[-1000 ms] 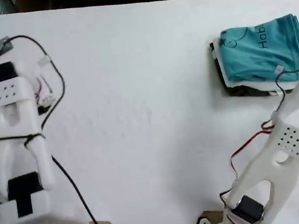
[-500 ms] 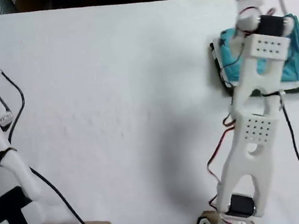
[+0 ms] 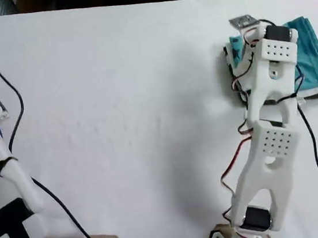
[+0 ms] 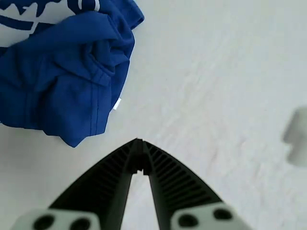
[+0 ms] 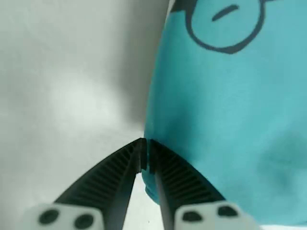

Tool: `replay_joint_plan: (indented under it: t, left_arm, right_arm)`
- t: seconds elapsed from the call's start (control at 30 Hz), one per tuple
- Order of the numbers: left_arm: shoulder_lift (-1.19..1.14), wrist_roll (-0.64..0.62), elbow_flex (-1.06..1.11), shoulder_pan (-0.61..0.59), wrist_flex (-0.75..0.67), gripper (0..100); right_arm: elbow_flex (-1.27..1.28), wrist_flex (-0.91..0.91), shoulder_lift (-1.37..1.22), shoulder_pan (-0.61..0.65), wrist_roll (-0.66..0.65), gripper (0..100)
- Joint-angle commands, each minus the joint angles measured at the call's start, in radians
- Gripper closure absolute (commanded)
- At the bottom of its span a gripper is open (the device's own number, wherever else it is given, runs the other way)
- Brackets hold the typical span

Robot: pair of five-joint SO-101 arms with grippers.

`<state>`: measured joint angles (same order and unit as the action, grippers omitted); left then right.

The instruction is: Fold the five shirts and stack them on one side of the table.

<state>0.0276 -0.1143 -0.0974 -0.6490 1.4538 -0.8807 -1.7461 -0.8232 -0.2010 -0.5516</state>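
A crumpled blue shirt (image 4: pixel 62 72) with white print lies on the white table. My left gripper (image 4: pixel 139 146) hangs shut and empty a short way from its hem. On the table's right side a folded teal shirt (image 3: pixel 313 56) tops a stack whose dark lower layer (image 3: pixel 313 95) shows at the near edge. The right arm (image 3: pixel 270 76) stretches over the stack's left part. In the right wrist view my right gripper (image 5: pixel 144 146) is shut, its tips at the teal shirt's (image 5: pixel 216 105) folded edge, where the cloth meets the table. No cloth shows between the fingers.
The left arm (image 3: pixel 11 195) stands at the table's left edge with its black cable (image 3: pixel 12 108) looping beside it. Red and black wires (image 3: pixel 239 155) trail from the right arm. A pale blurred object (image 4: pixel 297 136) sits beyond the left gripper. Bare white table (image 3: pixel 127 99) spans the middle.
The right arm swung from the table's right edge onto the stack, then drew back toward its left edge. The left arm shifted left, partly out of the high view.
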Motion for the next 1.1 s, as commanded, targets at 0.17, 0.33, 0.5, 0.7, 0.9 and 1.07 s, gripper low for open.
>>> replay_joint_plan:
  t: [0.17,0.33,0.5,0.7,0.9,1.07]
  left_arm:
    - [0.04,0.008,-0.03,-0.003,-0.025,97]
    - [-0.018,0.009,-0.031,-0.003,-0.017,97]
    - [-0.078,0.011,-0.031,-0.011,-0.012,97]
    - [-0.084,0.011,-0.041,-0.054,-0.014,97]
    - [-0.089,0.04,-0.041,-0.126,-0.046,97]
    - [-0.094,0.173,-0.031,-0.215,-0.166,97]
  right_arm:
    - [0.057,-0.022,0.216,0.002,-0.017,97.9]
    - [0.057,-0.021,0.334,0.073,-0.006,97.9]
    - [0.066,-0.021,0.516,0.093,-0.005,97.8]
    - [0.147,-0.022,0.7,0.094,-0.006,97.8]
    - [0.499,-0.022,0.912,0.143,-0.014,97.8]
    - [0.723,-0.021,1.106,0.196,-0.014,97.7]
